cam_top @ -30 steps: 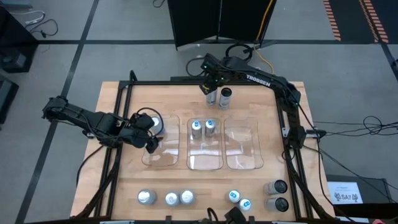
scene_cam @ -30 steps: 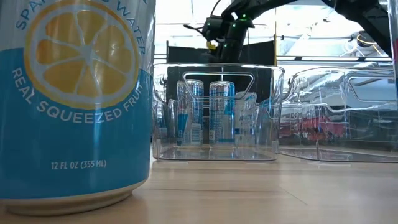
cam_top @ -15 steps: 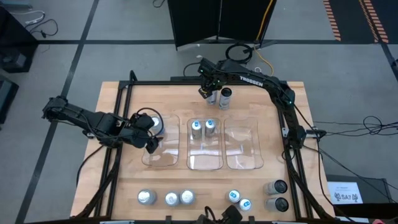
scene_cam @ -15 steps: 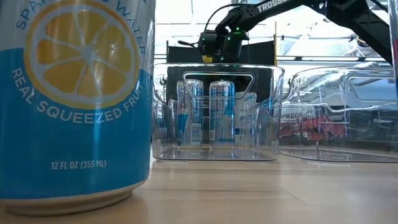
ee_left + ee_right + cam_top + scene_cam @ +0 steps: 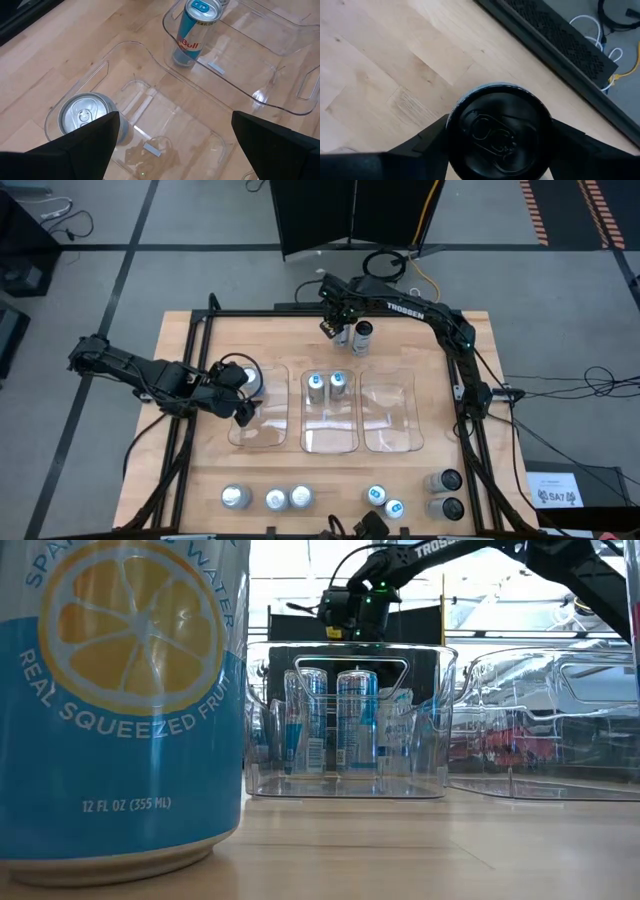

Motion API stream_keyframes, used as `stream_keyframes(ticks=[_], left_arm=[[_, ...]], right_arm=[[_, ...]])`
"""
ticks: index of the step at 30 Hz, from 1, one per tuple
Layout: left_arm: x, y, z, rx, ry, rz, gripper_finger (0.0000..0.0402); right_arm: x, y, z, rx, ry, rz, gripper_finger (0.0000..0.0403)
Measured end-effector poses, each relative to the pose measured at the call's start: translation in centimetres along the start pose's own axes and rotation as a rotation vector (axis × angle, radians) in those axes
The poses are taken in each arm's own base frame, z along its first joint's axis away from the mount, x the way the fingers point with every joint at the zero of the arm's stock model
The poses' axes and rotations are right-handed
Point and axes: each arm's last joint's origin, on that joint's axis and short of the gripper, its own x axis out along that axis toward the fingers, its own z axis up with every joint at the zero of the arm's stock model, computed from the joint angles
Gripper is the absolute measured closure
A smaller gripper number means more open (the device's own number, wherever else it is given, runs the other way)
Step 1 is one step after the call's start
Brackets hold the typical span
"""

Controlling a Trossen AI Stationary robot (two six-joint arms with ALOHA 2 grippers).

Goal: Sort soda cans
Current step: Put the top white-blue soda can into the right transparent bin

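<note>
Dark can: the right end effector [image 5: 337, 330] is at the far edge of the tabletop [image 5: 280, 470], closed around a black can [image 5: 500, 132]; its two fingers press on both sides of the can.
Can beside it: a second dark can [image 5: 363, 337] stands just beside, on the wood.
Left bin: the left clear bin [image 5: 262, 435] holds one silver-topped can [image 5: 248, 377] in its far corner.
Middle bin: the middle clear bin [image 5: 330, 442] holds two blue-topped cans [image 5: 327, 385], side by side at its far end.
Right bin: the right clear bin [image 5: 392, 442] has no can that I can see.
Left arm: the left end effector [image 5: 240, 408] hangs over the left bin, fingers spread wide and holding nothing.
Near edge: three silver-topped cans [image 5: 267, 498], two blue-topped cans [image 5: 385, 502] and two dark cans [image 5: 444, 492] wait in a row.
Low view only: a big blue can with a lemon picture [image 5: 120, 700] stands close to the camera.
Left wrist view only: the red and blue label on a middle bin can [image 5: 192, 32].
</note>
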Motion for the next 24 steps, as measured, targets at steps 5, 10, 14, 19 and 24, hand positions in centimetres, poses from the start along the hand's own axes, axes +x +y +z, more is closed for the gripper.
stream_keyframes(ticks=[5,10,14,19,24], left_arm=[[0.0,0.0,0.0,-0.002,0.000,0.000,0.0009],[0.0,0.0,0.0,-0.003,0.000,0.000,0.0009],[0.0,0.0,0.0,-0.009,0.000,0.000,0.0009],[0.0,0.0,0.0,-0.010,0.000,-0.001,0.0009],[0.0,0.0,0.0,-0.009,0.000,-0.001,0.0009]], right_arm=[[-3.6,-0.1,0.0,0.002,-0.096,0.036,0.0159],[-7.8,-0.3,-0.8,0.000,-0.179,0.020,0.0159],[-12.5,-0.6,-2.2,-0.003,-0.259,0.059,0.0159],[-17.6,-0.8,-5.2,0.008,-0.331,0.019,0.0157],[-21.4,-1.2,-9.5,0.020,-0.296,-0.082,0.0157]])
